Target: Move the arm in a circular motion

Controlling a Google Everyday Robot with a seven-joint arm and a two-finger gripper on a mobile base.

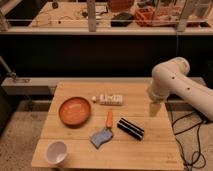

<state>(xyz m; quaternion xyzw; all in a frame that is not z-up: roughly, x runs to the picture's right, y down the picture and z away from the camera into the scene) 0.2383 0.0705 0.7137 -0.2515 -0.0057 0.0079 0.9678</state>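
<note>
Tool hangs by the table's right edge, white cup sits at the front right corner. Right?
No. The white cup sits at the front left corner, per the camera view. The tool does hang by the right edge of the table.

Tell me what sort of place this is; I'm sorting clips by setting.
Likely a robotics lab: cluttered workbenches behind, cables on the floor. The arm holds its gripper over the table's right side.

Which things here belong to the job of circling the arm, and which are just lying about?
Job: arm; its end effector, above the table near the right edge.
Lying about: bowl, cup, white pack, black box, orange-and-blue tool.
</note>
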